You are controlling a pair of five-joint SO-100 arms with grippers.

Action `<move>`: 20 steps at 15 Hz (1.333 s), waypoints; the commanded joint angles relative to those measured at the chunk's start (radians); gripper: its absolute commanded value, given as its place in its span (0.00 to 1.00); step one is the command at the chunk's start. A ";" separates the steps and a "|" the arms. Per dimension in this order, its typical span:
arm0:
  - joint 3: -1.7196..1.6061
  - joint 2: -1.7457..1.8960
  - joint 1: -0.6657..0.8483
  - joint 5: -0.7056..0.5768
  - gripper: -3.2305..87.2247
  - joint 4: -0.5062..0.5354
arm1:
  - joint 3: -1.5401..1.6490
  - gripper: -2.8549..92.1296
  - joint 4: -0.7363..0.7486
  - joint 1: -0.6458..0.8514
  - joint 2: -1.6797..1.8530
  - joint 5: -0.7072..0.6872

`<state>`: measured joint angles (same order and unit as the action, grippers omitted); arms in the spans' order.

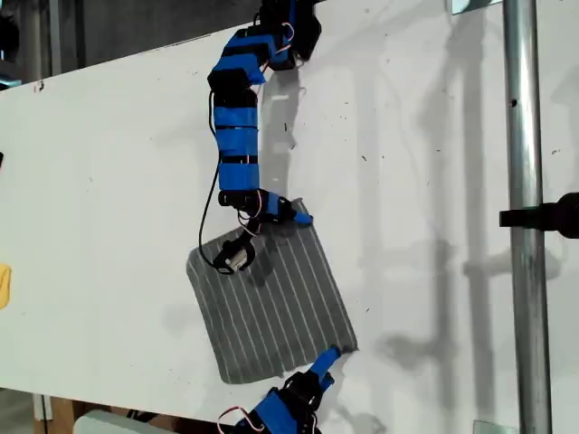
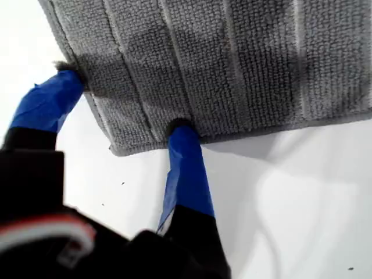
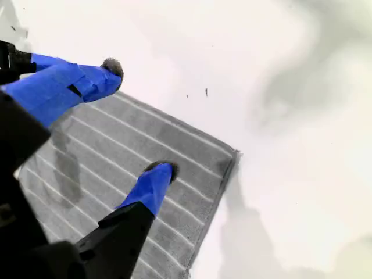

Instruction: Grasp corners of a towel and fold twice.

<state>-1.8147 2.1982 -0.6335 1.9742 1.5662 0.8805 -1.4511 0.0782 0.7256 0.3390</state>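
the ribbed grey towel point(image 1: 271, 303) with thin white stripes lies flat on the white table point(image 1: 109, 163). my first gripper point(image 2: 125, 113) straddles one rounded corner, jaws wide; my second gripper point(image 3: 142, 116) gapes over another.

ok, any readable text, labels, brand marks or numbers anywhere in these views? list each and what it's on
None can be read in any view.
Towel: only white stripes, no tag or print showing.
My first gripper and my second gripper: plain blue tape over black parts, no lettering visible.
White table: small dark specks only, not characters.
Metal pole with its black clamp: no markings visible.
Yellow object at the exterior view's left edge: mostly cut off, no text shows.
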 commanded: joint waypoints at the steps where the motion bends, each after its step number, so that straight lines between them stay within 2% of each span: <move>1: 0.006 0.023 0.020 -0.017 0.33 -0.012 | 0.044 0.32 -0.043 0.000 -0.006 0.021; 3: 0.009 0.023 0.025 -0.026 0.33 -0.012 | 0.054 0.23 -0.043 0.006 0.000 0.048; 5: 0.011 0.021 0.020 -0.020 0.32 -0.012 | 0.072 0.19 -0.044 0.005 0.011 0.064; 8: 0.015 0.017 0.018 -0.021 0.32 -0.012 | 0.077 0.03 -0.041 -0.005 0.026 0.078; 11: 0.041 -0.014 0.051 -0.037 0.31 0.012 | 0.075 0.03 -0.035 -0.008 0.035 0.083; 13: 0.118 -0.092 0.133 -0.083 0.32 0.046 | 0.071 0.03 -0.029 -0.008 0.037 0.091; 14: 0.118 -0.103 0.176 -0.103 0.37 0.034 | 0.069 0.03 -0.028 -0.008 0.037 0.092; 18: 0.104 -0.100 0.268 -0.244 0.43 0.029 | 0.067 0.03 -0.025 -0.008 0.054 0.095; 20: -0.051 -0.087 0.284 -0.249 0.42 -0.087 | 0.067 0.03 -0.021 -0.006 0.066 0.100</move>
<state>-1.8101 2.0954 -0.3712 1.7349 1.5601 0.9357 -1.4696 0.0660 0.7609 0.4280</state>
